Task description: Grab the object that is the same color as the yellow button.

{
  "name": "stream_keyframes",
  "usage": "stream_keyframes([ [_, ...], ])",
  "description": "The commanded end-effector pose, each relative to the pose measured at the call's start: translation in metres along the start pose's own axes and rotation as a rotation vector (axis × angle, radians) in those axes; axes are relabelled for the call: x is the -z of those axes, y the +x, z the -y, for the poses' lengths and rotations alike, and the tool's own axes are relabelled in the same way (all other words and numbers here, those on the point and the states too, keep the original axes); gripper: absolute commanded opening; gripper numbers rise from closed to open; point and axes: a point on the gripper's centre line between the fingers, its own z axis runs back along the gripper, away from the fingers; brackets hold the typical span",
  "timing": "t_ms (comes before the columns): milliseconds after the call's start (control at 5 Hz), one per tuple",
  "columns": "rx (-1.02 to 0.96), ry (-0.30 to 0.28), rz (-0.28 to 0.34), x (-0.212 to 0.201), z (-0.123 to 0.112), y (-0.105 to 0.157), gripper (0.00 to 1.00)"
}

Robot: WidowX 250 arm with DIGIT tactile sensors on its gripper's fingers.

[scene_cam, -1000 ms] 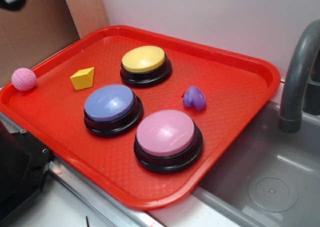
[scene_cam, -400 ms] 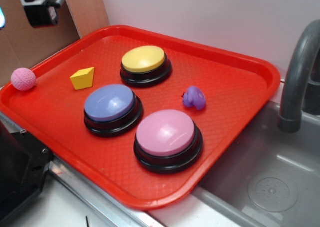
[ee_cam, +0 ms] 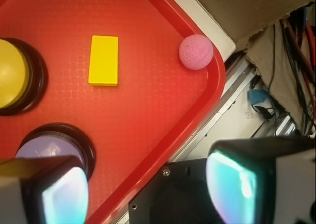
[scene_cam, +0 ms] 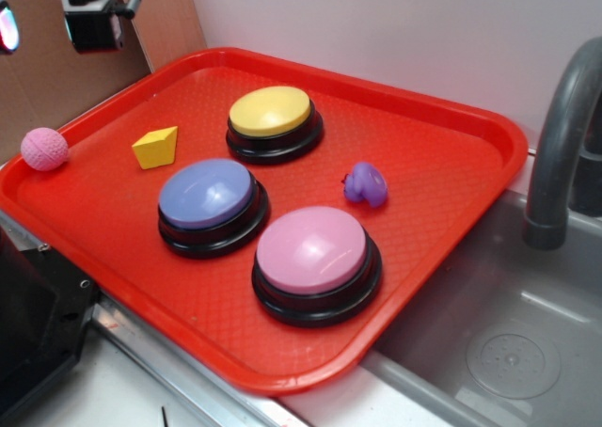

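The object, a small yellow wedge block [scene_cam: 155,148], lies on the red tray [scene_cam: 442,164] at its left side, left of the yellow button [scene_cam: 271,112]. My gripper [scene_cam: 11,23] hangs high at the top left corner, well above and behind the block, partly cut off by the frame edge. In the wrist view the yellow block [ee_cam: 103,60] lies far ahead of my gripper [ee_cam: 150,194], beside the yellow button [ee_cam: 11,75]. The jaws stand wide apart with nothing between them.
A pink ball [scene_cam: 44,150] rests on the tray's left rim. A blue-purple button [scene_cam: 207,194], a pink button [scene_cam: 312,250] and a small purple toy [scene_cam: 365,183] share the tray. A grey faucet [scene_cam: 560,135] and sink [scene_cam: 508,333] are right; a black box [scene_cam: 28,324] sits front left.
My gripper has come into view at the top left and shifted to the right. Nothing on the tray has moved.
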Motion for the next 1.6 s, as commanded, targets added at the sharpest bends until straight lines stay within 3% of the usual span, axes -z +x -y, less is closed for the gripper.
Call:
stream_keyframes([
  [0, -0.017, -0.014, 0.082, 0.021, 0.000, 0.015, 1.00],
  [200, -0.008, -0.096, 0.038, 0.037, 0.009, 0.024, 1.00],
  [600, -0.057, -0.132, 0.075, 0.069, 0.018, 0.046, 1.00],
  [800, -0.061, -0.155, 0.138, 0.082, 0.027, 0.050, 1.00],
  [1400, -0.031, -0.157, 0.162, 0.106, 0.034, 0.064, 1.00],
])
